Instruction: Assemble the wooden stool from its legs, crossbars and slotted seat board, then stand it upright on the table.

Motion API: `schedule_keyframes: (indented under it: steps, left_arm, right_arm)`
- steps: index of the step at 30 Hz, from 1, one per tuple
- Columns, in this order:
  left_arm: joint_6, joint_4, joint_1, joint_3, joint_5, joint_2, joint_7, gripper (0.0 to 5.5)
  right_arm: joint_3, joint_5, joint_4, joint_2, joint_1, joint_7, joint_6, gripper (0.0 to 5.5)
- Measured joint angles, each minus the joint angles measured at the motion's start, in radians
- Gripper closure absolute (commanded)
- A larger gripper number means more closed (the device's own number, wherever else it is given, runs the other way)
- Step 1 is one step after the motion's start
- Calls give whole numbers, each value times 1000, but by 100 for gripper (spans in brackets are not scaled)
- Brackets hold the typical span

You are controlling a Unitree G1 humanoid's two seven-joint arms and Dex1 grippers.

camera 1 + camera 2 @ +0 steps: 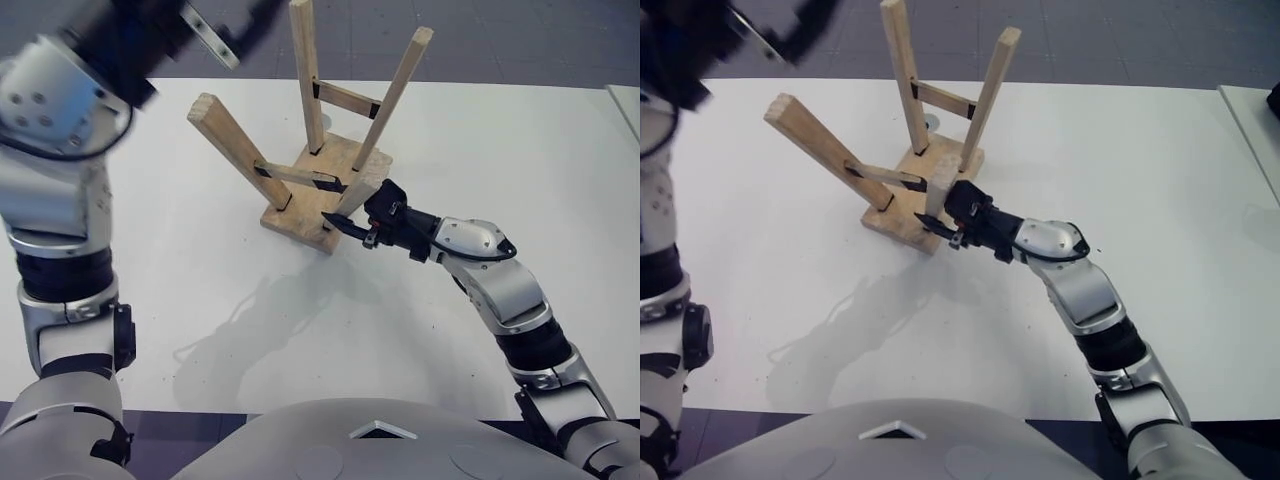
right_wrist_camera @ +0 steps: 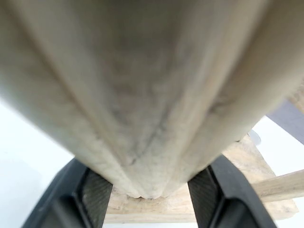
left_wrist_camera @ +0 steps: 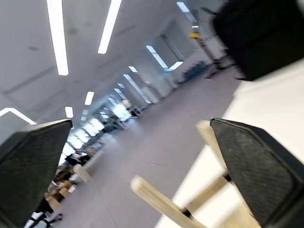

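Right end effector (image 1: 342, 222) clamps leg (image 2: 152, 95), probably pressing it into seat (image 1: 295, 222) | left end effector (image 3: 142, 156) released, aloft

Pale, unvarnished wood with faint grain is being shown by the leg (image 2: 152, 95), the crossbars (image 1: 345, 98) and the seat board (image 1: 295, 222). The desk (image 1: 520, 160) is being seen as smooth, matt white. Black, finely textured pads (image 2: 97, 197) are being carried on the right end effector (image 2: 149, 202).
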Motion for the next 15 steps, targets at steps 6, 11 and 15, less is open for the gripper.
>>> schedule_keyframes:
  steps: [6,11,15]
  left_arm:
    - [16,23,61,-65,114,-38,43,10]
    - [-32,112,60,-105,191,-123,98,10]
    - [-47,120,67,-156,215,-154,79,10]
  right_arm:
    - [-31,35,8,4,-16,13,62,346]
    - [-51,50,38,8,-13,33,40,346]
    - [-66,50,63,20,12,44,-27,346]
